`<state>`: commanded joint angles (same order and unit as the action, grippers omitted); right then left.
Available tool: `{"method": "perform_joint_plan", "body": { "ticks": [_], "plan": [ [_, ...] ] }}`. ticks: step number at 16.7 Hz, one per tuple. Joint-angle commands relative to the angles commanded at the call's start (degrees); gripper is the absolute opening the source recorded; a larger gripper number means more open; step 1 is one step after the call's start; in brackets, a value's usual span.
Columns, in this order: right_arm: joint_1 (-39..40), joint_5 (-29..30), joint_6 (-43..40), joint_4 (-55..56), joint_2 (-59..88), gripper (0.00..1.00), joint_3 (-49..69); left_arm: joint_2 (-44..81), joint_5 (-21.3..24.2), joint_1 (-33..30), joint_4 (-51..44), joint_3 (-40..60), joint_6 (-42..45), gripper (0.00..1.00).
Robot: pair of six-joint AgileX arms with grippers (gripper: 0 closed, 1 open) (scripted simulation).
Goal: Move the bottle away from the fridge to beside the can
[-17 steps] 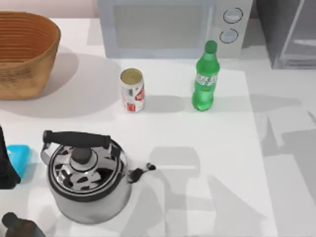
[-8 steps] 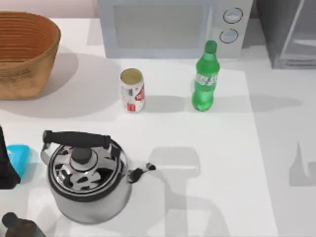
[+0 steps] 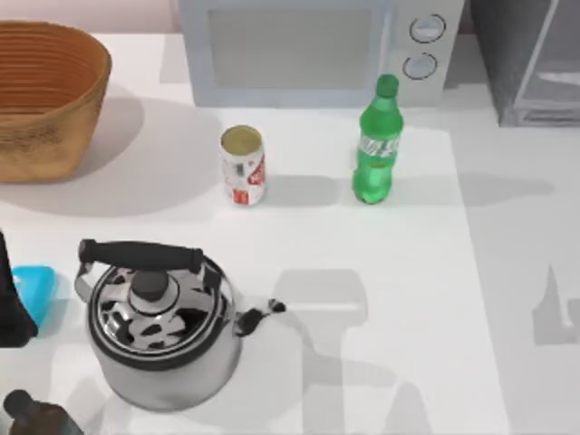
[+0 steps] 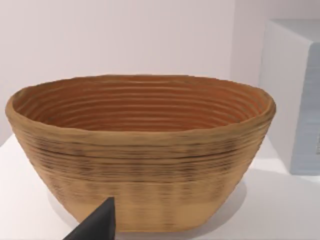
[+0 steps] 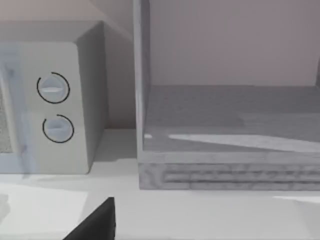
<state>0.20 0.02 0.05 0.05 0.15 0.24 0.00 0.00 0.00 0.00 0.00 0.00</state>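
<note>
The bottle (image 3: 376, 143) stands upright toward the back of the table (image 3: 381, 299), just in front of the microwave (image 3: 308, 50) below its two knobs, with the fridge (image 3: 530, 59) at the table's back right corner. The can (image 3: 243, 166) stands upright well to the bottle's left, in the same row across the table, with bare surface between them. A steel kettle (image 3: 159, 331) sits near the front left, a woven basket (image 3: 45, 95) at the back left corner, and a blue object (image 3: 34, 288) and a dark bottle top (image 3: 32, 415) lie along the left edge.

The left arm shows as a dark shape at the table's left edge, facing the basket in its wrist view; whether either pincer is released or clenched cannot be told, since each wrist view gives just a dark sliver of a finger.

The bottle looks untouched, so the step in hand is judged to be the reach. The right arm is the nearer one. A good grasp would likely come in level from the right side, closing on the body below the label rather than the narrow neck, so the tall bottle does not tip. It should then lift clear, carry left along the row, and set down just beside the can without nudging it or brushing the microwave
</note>
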Motion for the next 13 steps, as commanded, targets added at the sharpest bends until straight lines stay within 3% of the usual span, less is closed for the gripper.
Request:
{"method": "perform_joint_plan", "body": {
  "ticks": [6,13],
  "plan": [
    [0.1,-0.2,0.1,-12.8,-8.6,1.0,7.1,0.0,0.0,0.0,0.0,0.0,0.0,1.0],
    [-0.2,-0.1,0.1,-47.5,-26.9,1.0,22.2,0.0,0.0,0.0,0.0,0.0,0.0,1.0]
  ]
}}
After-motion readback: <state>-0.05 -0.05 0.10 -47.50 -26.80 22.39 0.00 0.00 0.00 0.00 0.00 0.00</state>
